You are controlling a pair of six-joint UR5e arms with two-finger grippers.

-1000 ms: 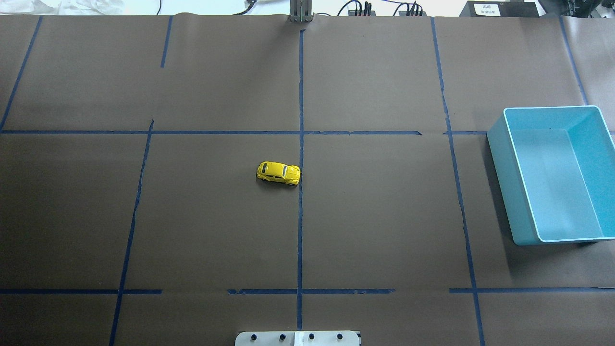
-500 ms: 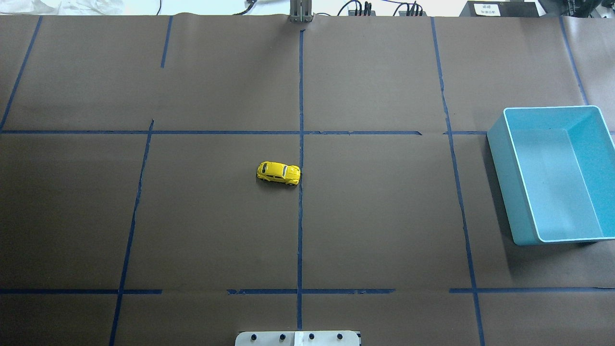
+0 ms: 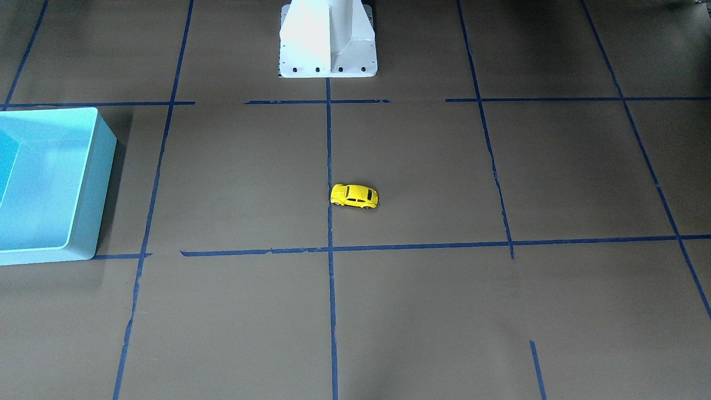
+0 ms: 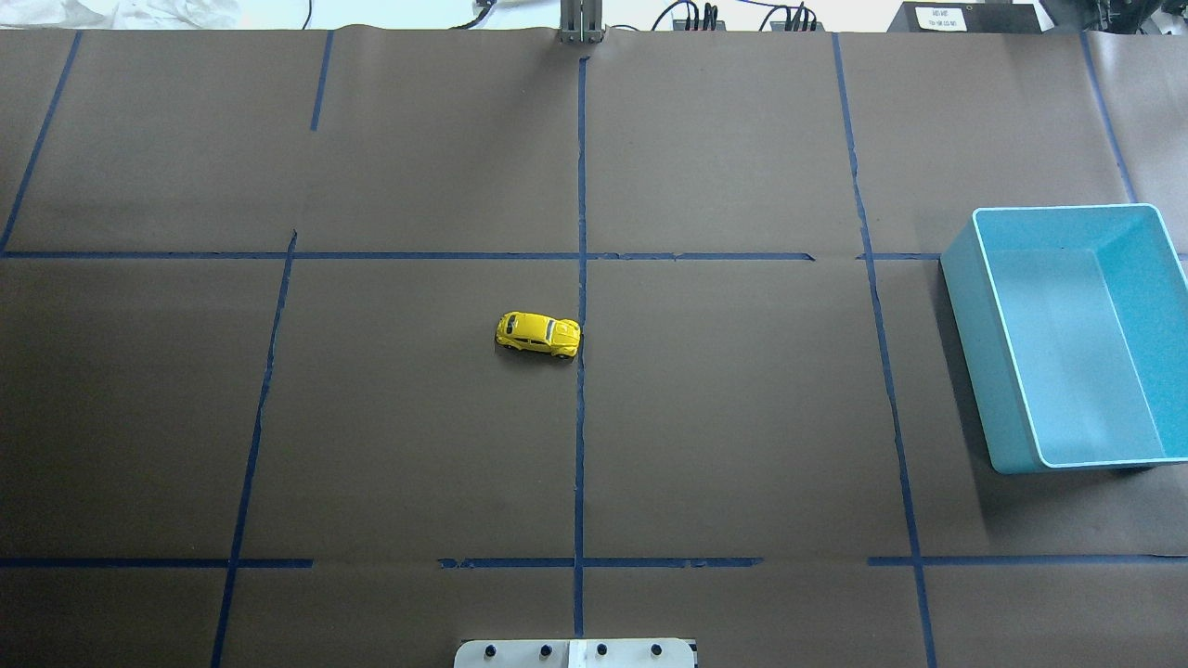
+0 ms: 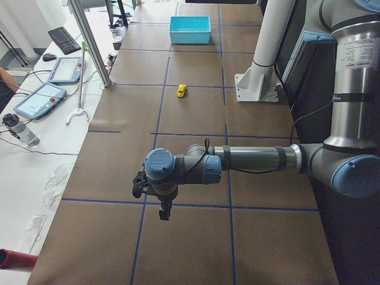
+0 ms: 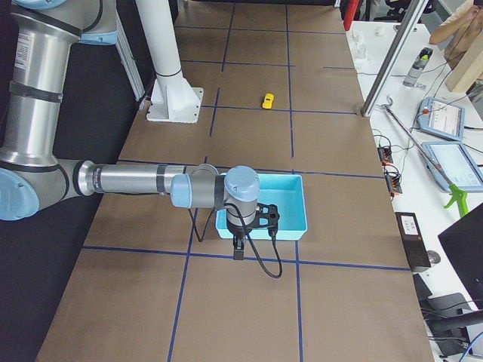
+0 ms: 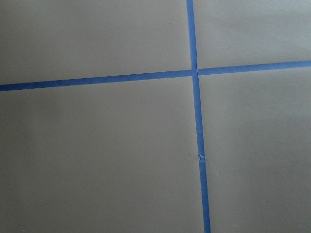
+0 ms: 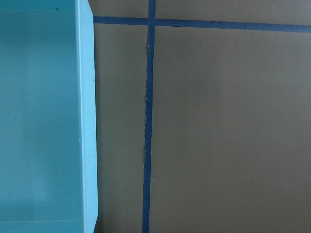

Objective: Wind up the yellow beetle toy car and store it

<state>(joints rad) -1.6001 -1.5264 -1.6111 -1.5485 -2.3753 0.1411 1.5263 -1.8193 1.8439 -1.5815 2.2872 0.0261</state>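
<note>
The yellow beetle toy car (image 4: 538, 335) stands on its wheels near the table's middle, just left of the centre tape line; it also shows in the front view (image 3: 354, 195) and small in both side views (image 5: 181, 91) (image 6: 267, 101). The light blue bin (image 4: 970, 343) stands empty at the table's right side. My left gripper (image 5: 164, 215) hangs over the table's left end, far from the car. My right gripper (image 6: 237, 253) hangs beside the bin's near wall (image 6: 298, 230). I cannot tell whether either is open or shut.
Brown paper with blue tape lines covers the table. The white robot base (image 3: 328, 39) stands at the robot's edge. The bin's rim (image 8: 87, 121) fills the left of the right wrist view. Tablets and cables lie beyond the table's far edge (image 5: 38, 98).
</note>
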